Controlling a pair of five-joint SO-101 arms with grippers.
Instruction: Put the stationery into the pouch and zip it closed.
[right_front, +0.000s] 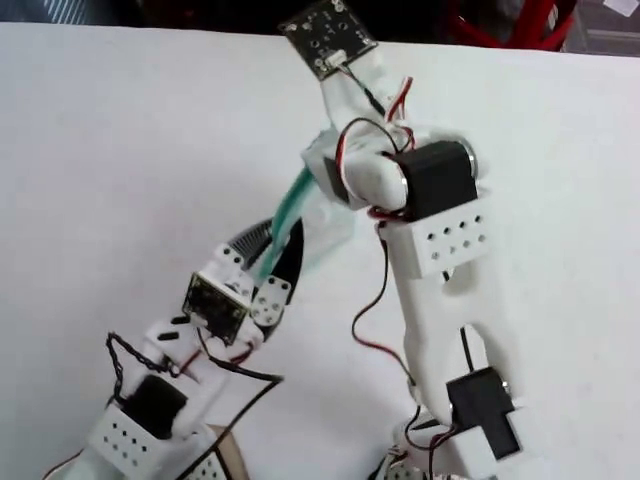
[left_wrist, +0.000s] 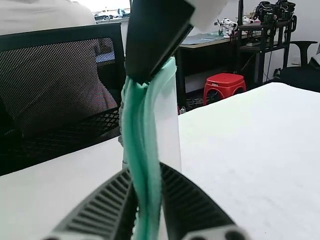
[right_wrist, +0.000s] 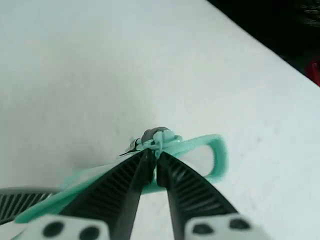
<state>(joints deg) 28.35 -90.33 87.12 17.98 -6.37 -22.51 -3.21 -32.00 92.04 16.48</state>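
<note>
I hold the clear, mint-green-edged plastic pouch (right_front: 289, 208) over the white desk's (right_front: 120, 150) middle, its long axis strung between left gripper (left_wrist: 146, 192), pinching one end, and right gripper (right_wrist: 153, 161), pinching the grey zip slider (right_wrist: 155, 135).

Clear pouch (left_wrist: 145, 150) edged mint-green, white table (left_wrist: 250, 150), red stool (left_wrist: 225, 82), black mesh chair (left_wrist: 55, 80)

High camera: fixed above the table (right_front: 120, 150), looking steeply down on both arms from moderate range. Left wrist camera: mounted close behind its own fingers (left_wrist: 102, 210), facing nearly level across the table toward a chair (left_wrist: 50, 90) beyond its edge. Right wrist camera: close behind its own fingers (right_wrist: 125, 185), angled down at the table. All three views share the green pouch (right_front: 290, 210).
</note>
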